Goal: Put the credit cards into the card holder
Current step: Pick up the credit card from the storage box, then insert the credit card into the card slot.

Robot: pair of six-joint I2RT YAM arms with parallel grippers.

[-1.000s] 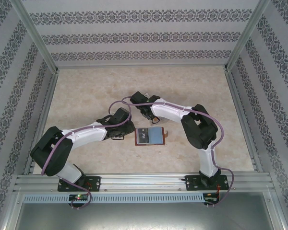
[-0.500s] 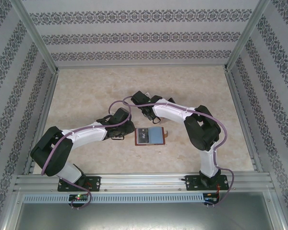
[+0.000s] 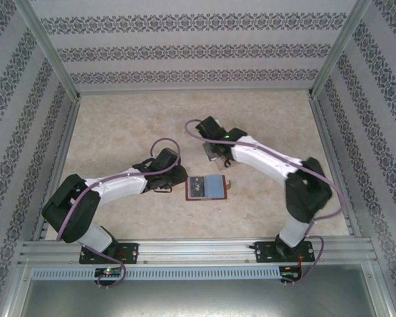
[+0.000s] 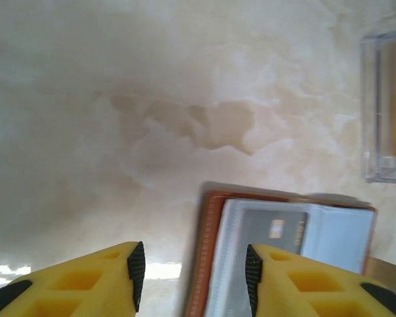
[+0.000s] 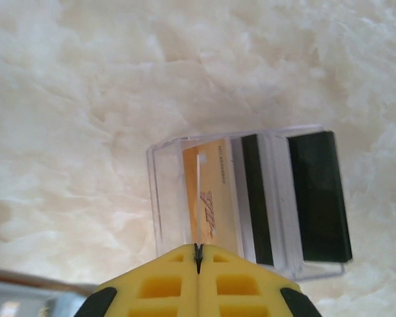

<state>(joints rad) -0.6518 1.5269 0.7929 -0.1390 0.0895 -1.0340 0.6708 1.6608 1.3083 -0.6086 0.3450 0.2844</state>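
shut yellow jaws hang over a clear case (image 5: pixel 160 198) holding gold, striped and black cards (image 5: pixel 251 198).

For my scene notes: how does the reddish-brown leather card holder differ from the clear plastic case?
The reddish-brown leather card holder is opaque, with a pale lining; the clear plastic case is see-through. The holder lies open and flat, showing one grey card; the case holds several cards, among them a gold card and a black card. Both rest on the pale marbled table and contain cards.
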